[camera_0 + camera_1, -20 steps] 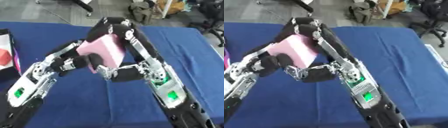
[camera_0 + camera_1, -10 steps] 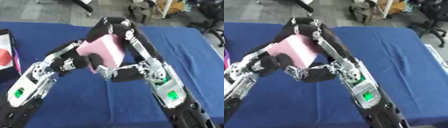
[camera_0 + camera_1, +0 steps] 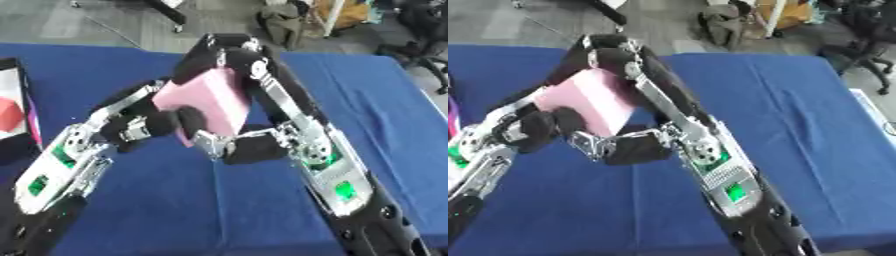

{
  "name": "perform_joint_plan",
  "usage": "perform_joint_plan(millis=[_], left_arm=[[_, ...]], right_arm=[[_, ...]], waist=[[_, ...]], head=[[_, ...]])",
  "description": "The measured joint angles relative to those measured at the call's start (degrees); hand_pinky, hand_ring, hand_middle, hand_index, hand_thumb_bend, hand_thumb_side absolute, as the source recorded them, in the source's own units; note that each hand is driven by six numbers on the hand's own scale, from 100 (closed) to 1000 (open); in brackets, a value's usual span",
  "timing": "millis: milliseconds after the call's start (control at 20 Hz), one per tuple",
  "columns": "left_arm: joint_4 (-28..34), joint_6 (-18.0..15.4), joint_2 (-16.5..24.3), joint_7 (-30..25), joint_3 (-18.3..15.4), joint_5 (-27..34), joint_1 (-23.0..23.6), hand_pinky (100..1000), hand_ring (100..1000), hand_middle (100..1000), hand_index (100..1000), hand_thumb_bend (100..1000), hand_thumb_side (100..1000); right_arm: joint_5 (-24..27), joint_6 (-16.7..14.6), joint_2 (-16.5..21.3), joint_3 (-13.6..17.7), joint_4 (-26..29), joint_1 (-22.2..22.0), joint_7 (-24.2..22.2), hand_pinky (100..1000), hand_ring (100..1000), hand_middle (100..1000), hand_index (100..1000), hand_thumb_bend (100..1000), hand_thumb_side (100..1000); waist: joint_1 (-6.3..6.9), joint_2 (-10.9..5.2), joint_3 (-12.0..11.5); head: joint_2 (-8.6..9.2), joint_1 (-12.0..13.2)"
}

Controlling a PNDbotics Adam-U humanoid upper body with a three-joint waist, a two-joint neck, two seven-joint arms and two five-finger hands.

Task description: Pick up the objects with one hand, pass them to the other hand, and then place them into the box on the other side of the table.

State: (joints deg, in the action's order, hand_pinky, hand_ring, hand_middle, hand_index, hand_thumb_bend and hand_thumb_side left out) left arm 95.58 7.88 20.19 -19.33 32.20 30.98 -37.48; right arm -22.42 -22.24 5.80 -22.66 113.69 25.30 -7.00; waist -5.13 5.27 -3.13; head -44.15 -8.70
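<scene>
A pink block (image 3: 210, 100) hangs above the blue table (image 3: 367, 100), held between both hands near the middle of the view. My left hand (image 3: 166, 124) comes in from the left, its black fingers curled over the block's lower left face. My right hand (image 3: 241, 149) is at the block's lower right corner with its thumb against the lower front. The right hand's fingers rise past the block's right edge and over its top, hiding the block's far side. At the left edge stands an open box (image 3: 10, 80) with a red thing (image 3: 7, 111) inside.
The table's far edge runs across the top, with grey floor, a bag (image 3: 284, 22) and office chairs (image 3: 424, 30) beyond it. Blue cloth stretches out to the right of the arms and in front of them.
</scene>
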Motion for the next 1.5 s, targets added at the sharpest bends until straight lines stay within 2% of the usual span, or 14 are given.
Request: perform_joint_plan(millis=[250, 550, 800, 1250, 1500], left_arm=[[0.0, -0.3, 0.0, 0.3, 0.1, -0.4, 0.0, 725, 800, 753, 779, 804, 560], [0.0, -0.8, -0.1, 0.8, 0.4, -0.7, 0.0, 725, 798, 760, 782, 801, 555], [0.0, -0.8, -0.4, 0.8, 0.7, -0.1, 0.2, 718, 768, 690, 729, 742, 549], [0.2, 0.2, -0.6, 1.8, 0.7, 1.0, 0.3, 697, 667, 540, 609, 575, 531], [0.4, 0.9, -0.6, 2.5, 0.7, 1.5, 0.3, 678, 581, 424, 493, 466, 509]], right_arm=[[1.3, -0.1, 0.0, -0.7, 0.0, 0.2, -0.9, 263, 351, 224, 319, 100, 100], [4.5, -0.3, 0.0, -0.7, -0.3, 0.2, -3.2, 259, 349, 222, 316, 100, 100], [5.6, -0.3, 0.0, -0.7, -0.4, 0.0, -4.0, 261, 352, 224, 318, 100, 100], [5.7, -0.6, 0.0, -0.3, -0.4, -0.1, -4.4, 290, 377, 254, 344, 100, 100], [5.4, -0.9, 0.0, -0.2, -0.3, -0.2, -4.6, 319, 399, 283, 358, 100, 100]], waist=[[-0.14, 0.0, -0.2], [-0.25, 0.0, -0.3], [-0.27, 0.04, -0.4], [-0.28, 0.05, -0.4], [-0.28, 0.05, -0.4]], head=[[-0.01, -0.1], [-0.03, -0.1], [-0.03, -0.4], [-0.03, -0.5], [-0.03, -0.5]])
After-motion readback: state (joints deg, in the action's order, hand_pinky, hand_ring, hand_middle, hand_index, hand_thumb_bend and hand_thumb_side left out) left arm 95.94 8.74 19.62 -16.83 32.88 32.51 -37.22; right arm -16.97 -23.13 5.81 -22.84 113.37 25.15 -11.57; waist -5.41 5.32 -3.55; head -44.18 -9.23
